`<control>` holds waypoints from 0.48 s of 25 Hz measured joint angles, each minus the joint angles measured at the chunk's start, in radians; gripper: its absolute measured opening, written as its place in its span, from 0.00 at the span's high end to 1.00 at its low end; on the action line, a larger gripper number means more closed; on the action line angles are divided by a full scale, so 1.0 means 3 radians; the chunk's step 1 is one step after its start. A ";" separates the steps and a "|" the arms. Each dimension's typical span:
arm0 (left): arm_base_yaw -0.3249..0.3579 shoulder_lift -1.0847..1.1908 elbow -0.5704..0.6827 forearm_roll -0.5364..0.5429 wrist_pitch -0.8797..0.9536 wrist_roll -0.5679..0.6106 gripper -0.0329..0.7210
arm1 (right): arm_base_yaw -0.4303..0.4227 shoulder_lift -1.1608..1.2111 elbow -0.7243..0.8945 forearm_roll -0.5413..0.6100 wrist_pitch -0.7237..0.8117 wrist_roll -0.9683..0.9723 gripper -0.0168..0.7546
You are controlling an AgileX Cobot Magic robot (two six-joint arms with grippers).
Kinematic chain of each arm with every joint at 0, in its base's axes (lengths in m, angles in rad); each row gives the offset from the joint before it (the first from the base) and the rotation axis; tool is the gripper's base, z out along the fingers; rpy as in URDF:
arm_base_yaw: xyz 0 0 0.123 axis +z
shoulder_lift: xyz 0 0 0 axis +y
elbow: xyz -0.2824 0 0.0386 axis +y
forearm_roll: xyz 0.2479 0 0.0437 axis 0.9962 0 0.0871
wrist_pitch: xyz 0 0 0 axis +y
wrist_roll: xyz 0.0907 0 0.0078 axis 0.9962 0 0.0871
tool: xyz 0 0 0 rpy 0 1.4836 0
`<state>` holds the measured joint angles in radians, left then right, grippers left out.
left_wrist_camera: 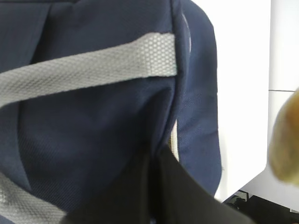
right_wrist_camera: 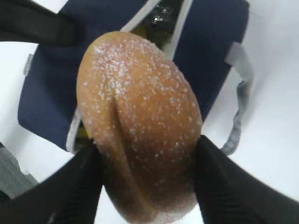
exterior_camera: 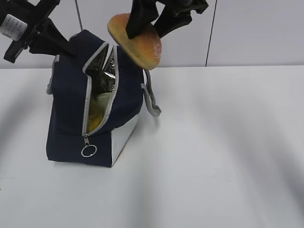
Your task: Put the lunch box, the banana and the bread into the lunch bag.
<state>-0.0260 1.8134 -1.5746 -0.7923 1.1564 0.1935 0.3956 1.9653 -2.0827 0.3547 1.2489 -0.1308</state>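
Surface: white table (exterior_camera: 223,156) runs back to a pale panelled wall (exterior_camera: 256,33); soft arm shadows lie across the tabletop.
Ring pull: nearest the exterior camera, a metal ring (exterior_camera: 89,151) hangs at the low end of the grey zipper, against the navy front.
Lunch bag: the lunch bag (exterior_camera: 69,118) stands upright on the left half of the table, zipper parted from the top down, silver lining showing in the gap; a white side panel (exterior_camera: 124,135) faces right.
Inside the bag: something yellow and pale green shows low in the opening (exterior_camera: 97,114); which items these are I cannot tell.
Strap: a grey strap handle (exterior_camera: 153,102) loops down the bag's right side.
Right arm pose: reaches down from the top edge, its wrist above the bag's right shoulder.
Right gripper: the right gripper (exterior_camera: 147,29) has its black fingers (right_wrist_camera: 219,186) spread moderately, clamped on either side of the roll.
Bread: the bread (right_wrist_camera: 140,126) is in the air, tilted, just above and right of the bag's open top, speckled crust and slash facing the wrist camera.
Left arm pose: slants in from the upper left corner, down to the bag's top rear.
Left gripper: the left gripper (exterior_camera: 71,50) is pinched tight on the navy fabric by the zipper edge (left_wrist_camera: 175,140).
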 joint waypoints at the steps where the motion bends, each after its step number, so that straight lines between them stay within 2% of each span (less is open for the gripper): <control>1: 0.0000 0.0000 0.0000 -0.0009 0.0004 0.0000 0.96 | 0.0044 0.0015 0.0000 0.0013 0.0000 0.0000 0.44; 6: 0.0000 0.0000 0.0000 -0.0021 0.0023 0.0000 0.96 | 0.0197 0.0227 0.0000 0.0101 0.0002 -0.0002 0.44; 12: 0.0000 0.0000 0.0000 -0.0028 0.0046 0.0000 0.96 | 0.0218 0.0524 0.0000 0.0172 0.0002 -0.0002 0.44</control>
<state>-0.0260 1.8134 -1.5746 -0.8007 1.1702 0.1935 0.4610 2.1223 -2.0827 0.4064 1.2496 -0.1313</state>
